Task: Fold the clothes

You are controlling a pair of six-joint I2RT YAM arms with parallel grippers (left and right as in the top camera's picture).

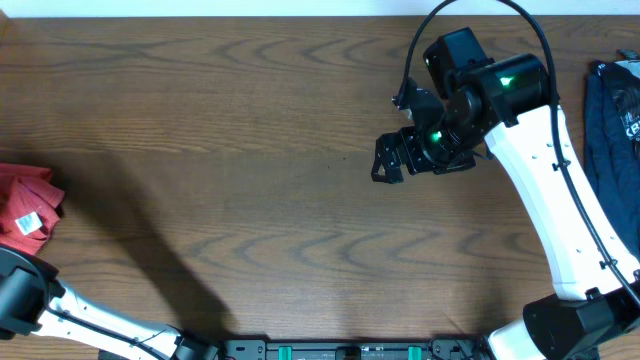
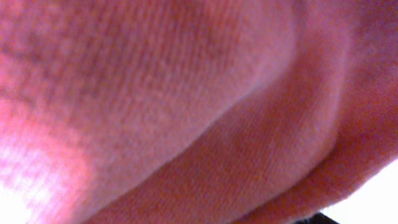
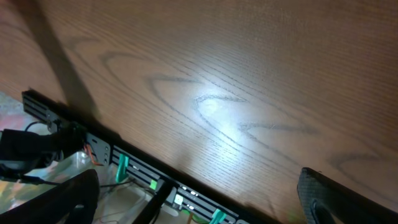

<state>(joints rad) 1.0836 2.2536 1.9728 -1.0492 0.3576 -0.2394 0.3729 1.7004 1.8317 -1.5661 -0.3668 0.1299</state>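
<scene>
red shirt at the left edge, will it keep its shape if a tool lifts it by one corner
Probably not: the red shirt lies bunched in soft folds, so it should droop and unfold. Its fine knit, seen close in the left wrist view, looks grippy rather than slippery. Pushed, it would likely wrinkle, not slide.

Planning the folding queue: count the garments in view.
2. A coral-red shirt at the overhead view's left edge; a navy printed shirt at its right edge. More may lie off-frame.
</scene>
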